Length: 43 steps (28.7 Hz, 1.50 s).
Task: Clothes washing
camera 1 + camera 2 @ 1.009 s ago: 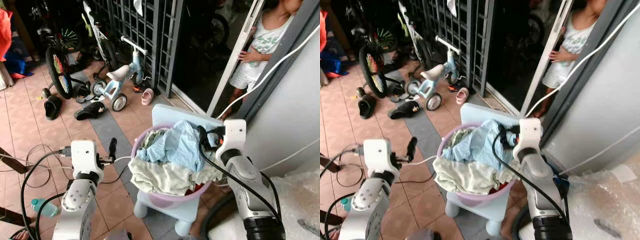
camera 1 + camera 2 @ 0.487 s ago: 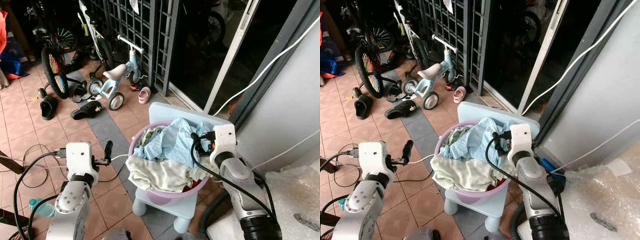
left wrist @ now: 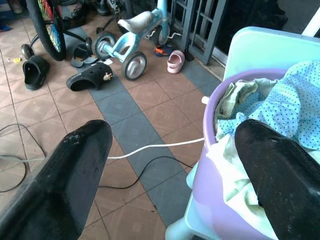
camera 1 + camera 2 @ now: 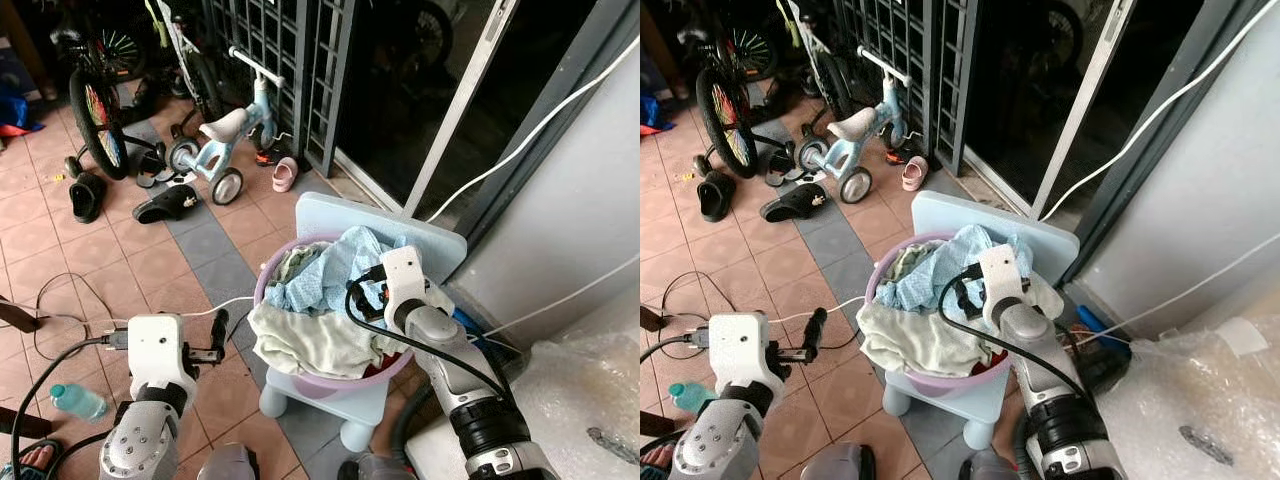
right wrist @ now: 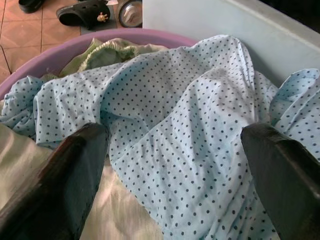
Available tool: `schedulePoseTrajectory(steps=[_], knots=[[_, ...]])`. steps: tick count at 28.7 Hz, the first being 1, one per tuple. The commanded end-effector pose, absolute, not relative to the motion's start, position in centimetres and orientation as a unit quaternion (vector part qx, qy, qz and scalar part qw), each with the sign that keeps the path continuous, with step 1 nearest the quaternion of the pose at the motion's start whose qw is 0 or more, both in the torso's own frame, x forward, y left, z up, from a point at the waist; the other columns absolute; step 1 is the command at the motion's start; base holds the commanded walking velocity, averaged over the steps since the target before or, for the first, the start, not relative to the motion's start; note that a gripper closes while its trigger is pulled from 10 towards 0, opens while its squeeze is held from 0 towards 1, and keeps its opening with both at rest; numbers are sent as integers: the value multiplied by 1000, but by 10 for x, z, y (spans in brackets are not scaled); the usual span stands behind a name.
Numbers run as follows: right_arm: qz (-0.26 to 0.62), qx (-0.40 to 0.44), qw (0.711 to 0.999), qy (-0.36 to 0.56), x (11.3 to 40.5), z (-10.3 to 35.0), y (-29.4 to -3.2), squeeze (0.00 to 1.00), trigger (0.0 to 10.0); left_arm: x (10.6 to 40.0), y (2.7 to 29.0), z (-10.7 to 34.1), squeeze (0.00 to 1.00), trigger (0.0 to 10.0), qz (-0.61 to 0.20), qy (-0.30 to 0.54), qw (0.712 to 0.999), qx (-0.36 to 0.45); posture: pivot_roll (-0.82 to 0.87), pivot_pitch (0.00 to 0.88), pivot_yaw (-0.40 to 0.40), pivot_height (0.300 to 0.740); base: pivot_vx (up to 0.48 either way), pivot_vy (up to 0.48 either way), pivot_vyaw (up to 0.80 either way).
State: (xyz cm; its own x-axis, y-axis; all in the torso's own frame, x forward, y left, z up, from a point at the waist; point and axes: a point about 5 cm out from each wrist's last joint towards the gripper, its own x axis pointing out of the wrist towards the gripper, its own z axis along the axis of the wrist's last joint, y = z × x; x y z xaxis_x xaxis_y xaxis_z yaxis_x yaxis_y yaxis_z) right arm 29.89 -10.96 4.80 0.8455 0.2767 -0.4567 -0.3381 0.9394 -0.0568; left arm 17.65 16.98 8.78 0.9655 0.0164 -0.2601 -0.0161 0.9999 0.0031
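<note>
No readable labels or writing that I can make out; I'm on a terracotta tile floor (image 4: 60, 250) w/ a grey strip, dark grille (image 4: 270, 60) far, kid's trike (image 4: 225, 150) and sandals (image 4: 165, 205) far left. Purple laundry basin (image 4: 275, 275) sits on a pale blue stool (image 4: 330, 395) centre, heaped w/ clothes. Right gripper (image 5: 170, 165) is spread wide over the blue dotted cloth (image 5: 190, 125); left gripper (image 3: 170, 175) is wide open too, just left of the basin, holding nothing.

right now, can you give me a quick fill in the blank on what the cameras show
1. The purple basin of clothes sits on a pale blue ____.
2. The right gripper hangs open over a light blue cloth patterned with dark ____.
3. The left gripper is open beside the basin, with a ____ cable on the floor tiles between its fingers in the wrist view.

Missing words: stool; dots; white
</note>
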Motion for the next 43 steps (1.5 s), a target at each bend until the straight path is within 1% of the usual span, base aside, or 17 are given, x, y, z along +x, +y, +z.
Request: schedulePoseTrajectory(steps=[1, 4, 5, 6, 7, 8, 12, 15, 17, 20, 23, 29, 35, 43], knots=[[151, -71, 957, 237, 302, 42, -110, 0, 10000, 174, 170, 94, 0, 10000, 6, 133, 991, 13, 171, 164, -81, 740, 0, 0, 0], [141, -107, 953, 247, 309, 35, -107, 0, 10000, 170, 175, 98, 0, 10000, 12, 140, 990, 25, 185, 186, -83, 740, 0, 0, 0], [137, -113, 951, 251, 313, 33, -105, 0, 4549, 169, 176, 98, 0, 10000, 13, 145, 989, 29, 186, 188, -84, 740, 0, 0, 0], [137, -113, 951, 251, 313, 33, -105, 0, 4549, 169, 176, 98, 0, 10000, 13, 145, 989, 29, 186, 188, -84, 740, 0, 0, 0], [135, -117, 950, 255, 314, 32, -102, 0, 784, 167, 177, 97, 0, 10000, 13, 149, 988, 30, 187, 192, -83, 740, 0, 0, 0], [143, -130, 948, 253, 316, 32, -98, 0, 0, 166, 177, 97, 0, 10000, 11, 153, 988, 31, 186, 192, -83, 740, 0, 0, 0], [156, -157, 943, 250, 319, 31, -88, 0, 0, 167, 176, 97, 0, 10000, 6, 158, 987, 33, 190, 191, -85, 740, 0, 0, 0], [156, -165, 938, 260, 320, 27, -88, 0, 0, 170, 175, 99, 0, 10000, 4, 158, 987, 34, 187, 188, -87, 740, 0, 0, 0], [149, -157, 937, 276, 316, 21, -91, 0, 0, 171, 175, 98, 0, 10000, 4, 159, 987, 35, 185, 186, -90, 740, 0, 0, 0], [138, -120, 932, 312, 309, 12, -94, 0, 0, 171, 175, 97, 0, 10000, 6, 161, 986, 37, 187, 182, -94, 740, 0, 0, 0], [142, -118, 928, 324, 307, 8, -93, 0, 0, 172, 175, 96, 0, 10000, 9, 164, 986, 39, 190, 174, -97, 740, 0, 0, 0], [147, -103, 928, 326, 309, 10, -89, 0, 0, 173, 175, 95, 0, 10000, 11, 164, 986, 40, 193, 163, -105, 740, 0, 0, 0], [146, -77, 935, 315, 315, 16, -88, 0, 0, 177, 176, 94, 0, 10000, 16, 161, 986, 45, 185, 155, -108, 740, 0, 0, 0], [117, -37, 945, 304, 320, 21, -107, 0, 0, 190, 171, 92, 0, 10000, 18, 151, 987, 46, 143, 119, -97, 740, 0, 0, 0]])
